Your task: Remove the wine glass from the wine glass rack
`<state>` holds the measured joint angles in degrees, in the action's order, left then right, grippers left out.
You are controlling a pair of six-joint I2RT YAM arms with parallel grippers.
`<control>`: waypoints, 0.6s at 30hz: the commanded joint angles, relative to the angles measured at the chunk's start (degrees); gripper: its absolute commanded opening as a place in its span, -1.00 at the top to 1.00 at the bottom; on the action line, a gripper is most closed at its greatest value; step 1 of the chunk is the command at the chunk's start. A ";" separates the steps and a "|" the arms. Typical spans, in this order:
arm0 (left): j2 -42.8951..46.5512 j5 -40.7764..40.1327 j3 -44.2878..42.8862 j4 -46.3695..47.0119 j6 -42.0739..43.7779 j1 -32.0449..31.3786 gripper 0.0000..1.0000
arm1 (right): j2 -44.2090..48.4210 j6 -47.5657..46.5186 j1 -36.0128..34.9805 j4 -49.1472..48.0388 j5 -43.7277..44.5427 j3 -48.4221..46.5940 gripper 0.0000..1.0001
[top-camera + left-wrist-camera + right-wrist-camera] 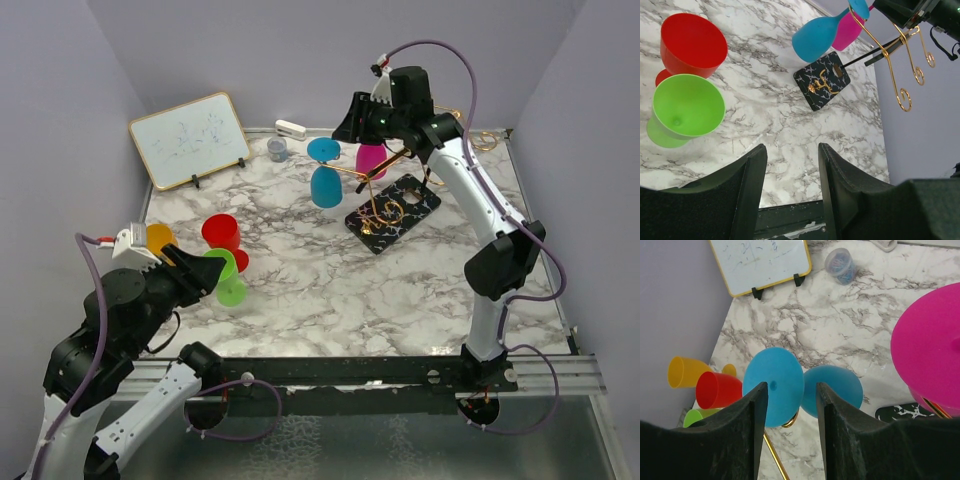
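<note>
While the right hand (791, 388) hovers open and empty above the wine glass rack (394, 214), the blue wine glass (325, 184) hangs upside down from a gold arm, foot uppermost, right under the gap between my fingers; the pink wine glass (371, 158) hangs just beside it on the neighbouring arm. Left hand (791, 147) open, holding nothing, high over the worktop (320, 285) near the green glass (687, 106), well apart from the rack. Risks, as I judge them: pinching the thin foot edge may let it slip; pulling straight up could snag the foot on the scroll end and tip the light rack; a wide approach could knock the pink glass off.
</note>
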<state>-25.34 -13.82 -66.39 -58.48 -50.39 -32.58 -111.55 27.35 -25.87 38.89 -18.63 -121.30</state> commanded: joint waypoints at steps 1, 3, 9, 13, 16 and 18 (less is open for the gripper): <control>-0.05 1.95 0.47 3.06 1.02 0.15 0.03 | -0.33 -0.73 0.21 -2.42 -4.49 1.47 0.13; 0.09 2.04 0.79 3.00 0.85 0.15 0.03 | -0.17 -0.96 0.25 -4.22 -7.07 2.92 0.13; 0.97 1.57 1.34 2.81 0.21 0.15 0.03 | -1.34 -0.94 0.20 -5.44 -10.10 4.00 0.13; 1.26 1.35 1.55 2.60 0.05 0.14 0.03 | -1.33 -0.97 0.23 -6.68 -10.63 5.24 0.13; 1.40 1.17 1.83 2.60 0.03 0.14 0.03 | -1.31 -0.76 0.20 -7.81 -10.89 5.92 0.15; 1.37 1.17 2.06 2.67 -0.06 0.14 0.03 | -1.55 -0.81 0.20 -8.14 -10.86 5.90 0.21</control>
<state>-24.71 -13.10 -64.84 -57.01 -50.46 -32.58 -112.22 27.11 -25.78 33.98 -27.53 -115.74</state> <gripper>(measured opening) 0.483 0.423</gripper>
